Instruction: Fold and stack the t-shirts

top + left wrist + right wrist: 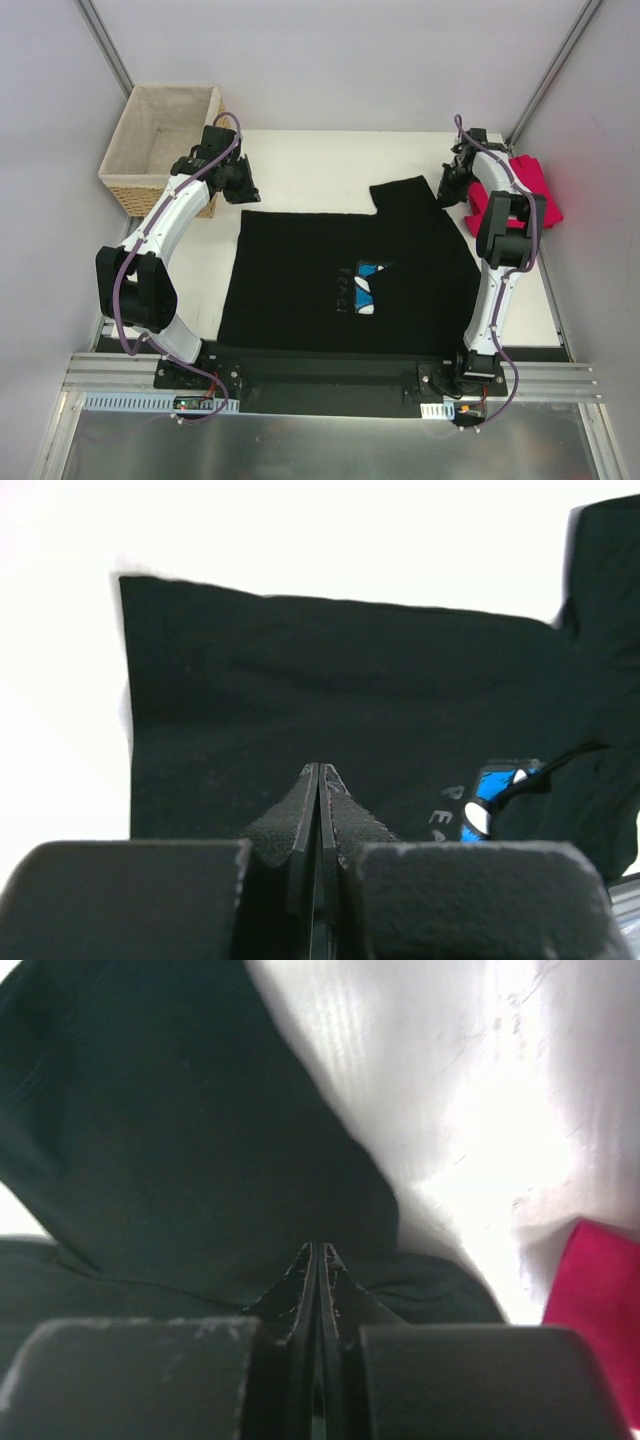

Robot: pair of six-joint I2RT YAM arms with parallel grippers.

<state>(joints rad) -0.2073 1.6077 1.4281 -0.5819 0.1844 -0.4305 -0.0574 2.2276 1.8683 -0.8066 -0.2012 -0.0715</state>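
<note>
- Across the middle of the white surface [310, 160]: black t-shirt [300, 280], spread flat, its near edge running along the rail by the arm bases.
- Near the centre of that shirt: blue-and-white print [370, 287], partly covered by a fold of black cloth.
- At its far right corner: one sleeve [405, 195], jutting toward the back of the surface.
- By the far left corner of the black t-shirt: left gripper [320, 775], fingers [290, 820] pressed tight together with no gap and nothing visible between them.
- From the left wrist view: tips over black cloth, with the print off to the lower right. Cannot tell whether they touch the cloth or hang just above it.
- Beside the jutting sleeve, on the shirt's right side: right gripper [320, 1255], also squeezed flat, its two fingers meeting along one thin line.
- From the right wrist view: tips down at a low ridge of black cloth, sleeve lying on the bright surface beyond. Cannot tell whether any cloth is caught between the fingers.
- At the right edge of the surface, behind the right arm: pinkish-red t-shirt [535, 180], folded into a small flat pile and partly hidden by the arm. Lies apart from the black one, not stacked with it. Shows as a red corner at the lower right of the right wrist view.
- At the far left corner: wicker basket [125, 192] with pale cloth lining, just beside the left arm, holding neither shirt.
</note>
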